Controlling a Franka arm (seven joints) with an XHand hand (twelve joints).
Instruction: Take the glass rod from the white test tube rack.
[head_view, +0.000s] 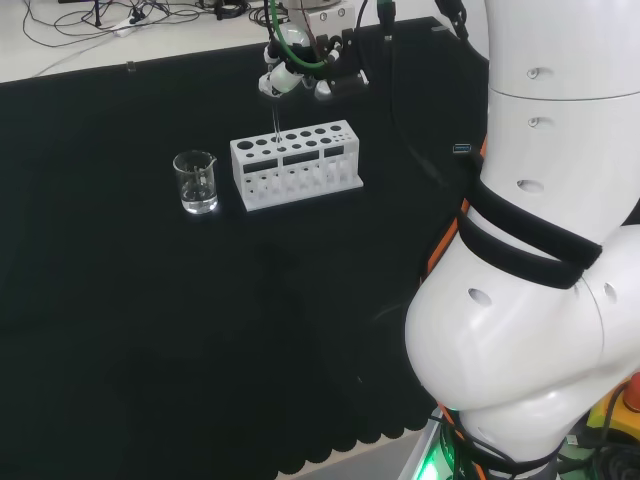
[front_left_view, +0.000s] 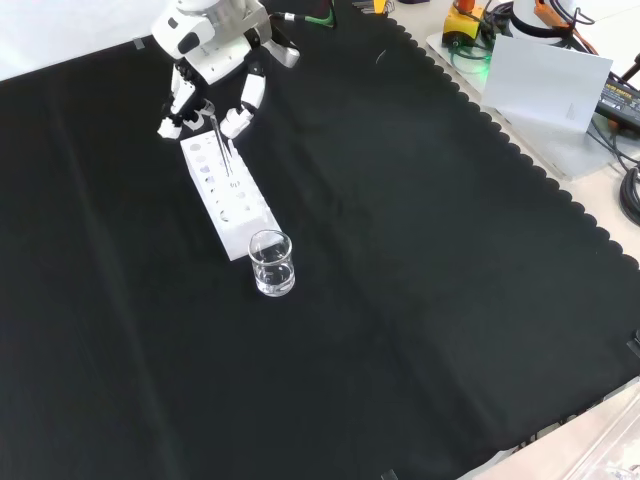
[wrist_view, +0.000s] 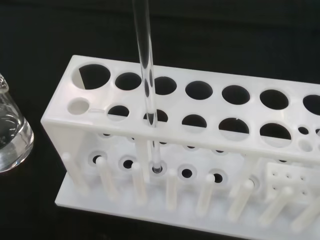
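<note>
Glass rod (wrist_view: 148, 85) stands near-upright in white test tube rack (head_view: 295, 163), lower tip seated in base hole. Hand (front_left_view: 208, 68) directly above rack, fingers pinching rod's top end. Rod axis vertical: straight lift likely clears it. Beaker (head_view: 196, 182) beside rack on table.

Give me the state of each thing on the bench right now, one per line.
Glass rod: upright, its lower end in a hole of the rack's lower shelf, its top at the hand.
White test tube rack: upright on the cloth, no tubes in it.
Beaker: upright beside the rack, a little clear liquid in it.
Hand: above the rack, fingers curled round the rod's top.
</note>
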